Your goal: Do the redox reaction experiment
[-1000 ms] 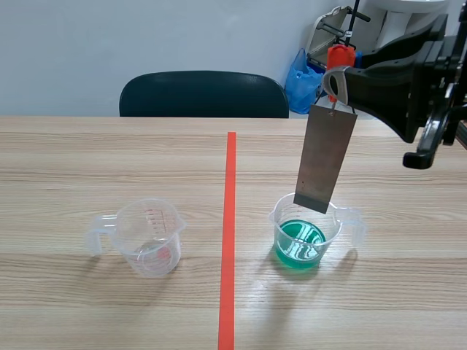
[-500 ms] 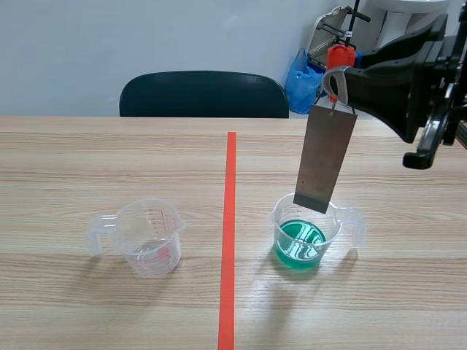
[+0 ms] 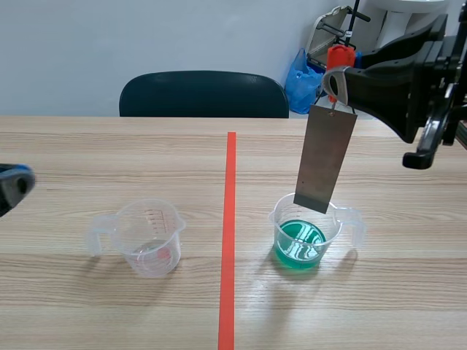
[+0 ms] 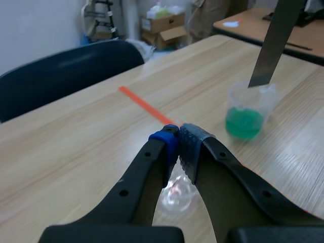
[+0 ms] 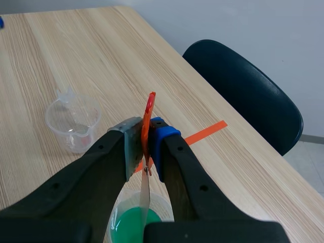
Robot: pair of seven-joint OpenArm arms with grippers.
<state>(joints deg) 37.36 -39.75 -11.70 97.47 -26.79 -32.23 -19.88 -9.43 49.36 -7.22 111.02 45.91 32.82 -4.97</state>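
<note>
The one change in the scene view was at its left edge: the left claw (image 3: 13, 186) had come into sight there, well above the surface (image 3: 109, 153) and left of the clear beaker (image 3: 146, 237), where a moment before no part of that arm showed; in its own wrist view the left claw (image 4: 178, 139) was clenched on nothing, pads meeting, with the clear beaker (image 4: 176, 190) just under and ahead of the fingertips.

Nothing else had moved; the right claw (image 3: 337, 76) hung raised at the far right, clamped on the orange-red clip (image 3: 339, 57), and the metal plate (image 3: 325, 157) dangled from that clip, tilted a little, its lower edge at about the rim of the green beaker (image 3: 306, 233); from the left wrist view the metal plate (image 4: 276, 40) looked clear of the green liquid in the green beaker (image 4: 245, 114), though only barely. The right wrist view showed the right claw (image 5: 146, 136) pinching the orange-red clip (image 5: 149, 109) with the thin edge of the metal plate (image 5: 145, 195) straight over the green beaker (image 5: 136, 223).

By my judgement the dip into the solution was not yet done; the plate was held ready above it, and the left arm's arrival suggested it was heading over the clear beaker, which sat left of the tape line (image 3: 229, 219), towards the right side.
</note>
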